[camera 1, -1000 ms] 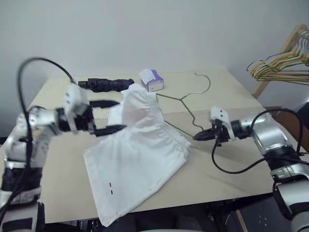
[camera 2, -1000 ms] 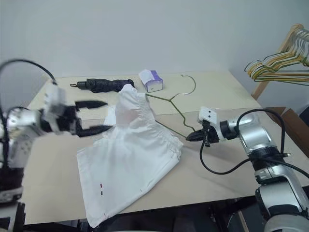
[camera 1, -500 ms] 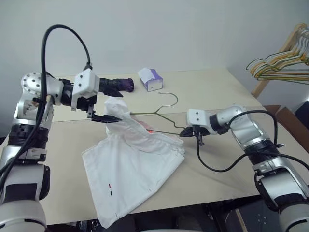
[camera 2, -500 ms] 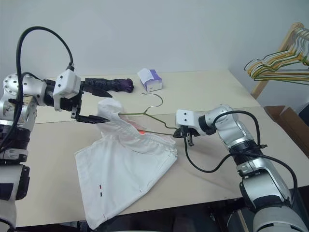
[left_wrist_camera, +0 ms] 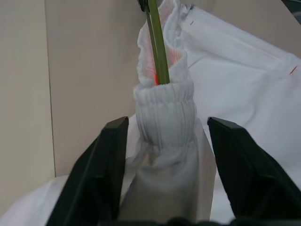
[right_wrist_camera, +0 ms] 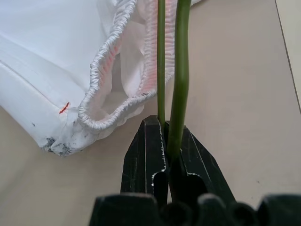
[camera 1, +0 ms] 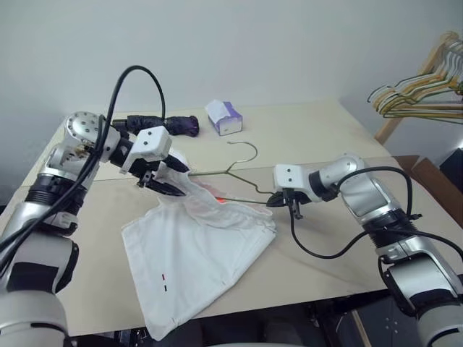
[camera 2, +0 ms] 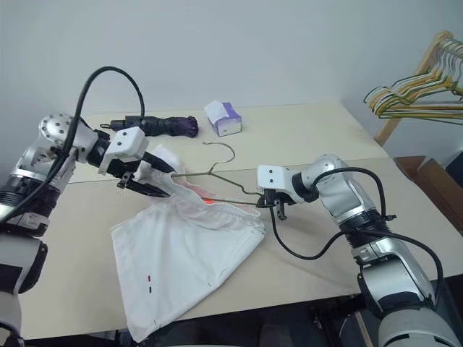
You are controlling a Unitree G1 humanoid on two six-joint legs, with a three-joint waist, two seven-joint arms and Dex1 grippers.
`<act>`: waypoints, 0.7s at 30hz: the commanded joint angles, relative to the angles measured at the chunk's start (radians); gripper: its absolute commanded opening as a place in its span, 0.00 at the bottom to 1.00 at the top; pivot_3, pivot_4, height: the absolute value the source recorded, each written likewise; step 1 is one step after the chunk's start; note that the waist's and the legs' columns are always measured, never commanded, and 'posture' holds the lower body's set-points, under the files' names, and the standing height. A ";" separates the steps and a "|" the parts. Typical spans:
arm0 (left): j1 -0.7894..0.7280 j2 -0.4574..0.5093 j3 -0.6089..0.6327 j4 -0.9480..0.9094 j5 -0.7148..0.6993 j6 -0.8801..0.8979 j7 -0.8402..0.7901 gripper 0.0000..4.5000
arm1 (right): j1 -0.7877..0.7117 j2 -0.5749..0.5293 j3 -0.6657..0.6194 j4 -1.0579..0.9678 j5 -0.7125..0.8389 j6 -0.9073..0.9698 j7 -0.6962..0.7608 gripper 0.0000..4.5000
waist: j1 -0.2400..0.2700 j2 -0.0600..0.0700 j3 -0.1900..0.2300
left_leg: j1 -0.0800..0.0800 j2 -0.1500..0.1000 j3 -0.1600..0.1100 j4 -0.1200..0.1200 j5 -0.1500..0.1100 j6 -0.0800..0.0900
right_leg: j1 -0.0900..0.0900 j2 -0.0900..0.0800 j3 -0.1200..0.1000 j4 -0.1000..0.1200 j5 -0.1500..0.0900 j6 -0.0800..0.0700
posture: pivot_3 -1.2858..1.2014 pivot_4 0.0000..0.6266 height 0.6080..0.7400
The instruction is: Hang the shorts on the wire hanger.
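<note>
wire hanger (camera 1: 230, 172) inside white shorts (camera 1: 199, 249)

Silver-grey jointed arms with white wrist blocks, looping black cables and black, seemingly wedge-shaped fingers (left_wrist_camera: 99, 179).

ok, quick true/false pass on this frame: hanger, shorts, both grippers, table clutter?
1. The right gripper is shut on the hanger. True.
2. The shorts hang clear of the table. False: most of the cloth lies flat on it.
3. The waistband sits between the left gripper jaws, which stand apart either side of it. True.
4. The tissue box lies on the shorts. False: it stands apart, further back on the table.
5. One hanger end runs inside the waistband. True.
</note>
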 commanded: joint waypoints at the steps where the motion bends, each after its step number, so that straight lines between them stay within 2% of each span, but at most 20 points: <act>1: -0.040 -0.010 0.006 0.026 0.019 -0.020 -0.003 0.38 | -0.014 -0.006 -0.019 -0.047 0.002 0.012 -0.003 0.00 | 0.000 0.000 0.000 | 0.000 0.000 0.000 0.000 0.000 0.000 | 0.000 0.000 0.000 0.000 0.000 0.000 | 0.51 0.00 1.00; 6: -0.037 -0.034 0.025 0.059 0.060 -0.057 -0.003 0.01 | -0.003 -0.006 -0.019 -0.047 -0.013 -0.023 -0.033 0.00 | -0.002 0.000 0.000 | 0.001 0.000 0.000 0.000 0.000 0.000 | 0.000 0.000 0.000 -0.001 0.000 0.000 | 0.51 0.00 1.00; 12: -0.034 -0.055 0.076 0.057 0.099 -0.087 0.019 0.00 | 0.014 0.033 -0.030 -0.018 -0.062 -0.102 -0.164 0.00 | -0.007 0.000 0.000 | 0.000 0.000 0.000 0.000 0.000 0.000 | -0.001 0.000 0.000 0.000 0.000 0.000 | 0.52 0.00 1.00; 17: -0.022 -0.055 0.109 0.074 0.151 -0.132 0.026 0.00 | 0.025 0.024 -0.104 -0.064 -0.016 0.012 -0.196 0.34 | -0.017 0.000 0.000 | 0.000 0.000 0.000 0.001 0.000 0.000 | 0.000 0.000 0.001 0.000 0.000 0.000 | 0.51 0.00 1.00; 21: -0.030 -0.083 0.146 0.122 0.178 -0.155 0.082 0.00 | 0.074 -0.056 -0.209 -0.178 0.036 0.117 -0.196 0.66 | -0.013 0.000 0.000 | 0.000 0.000 0.000 0.001 0.000 0.000 | 0.000 0.000 0.001 0.000 0.000 0.000 | 0.51 0.00 1.00</act>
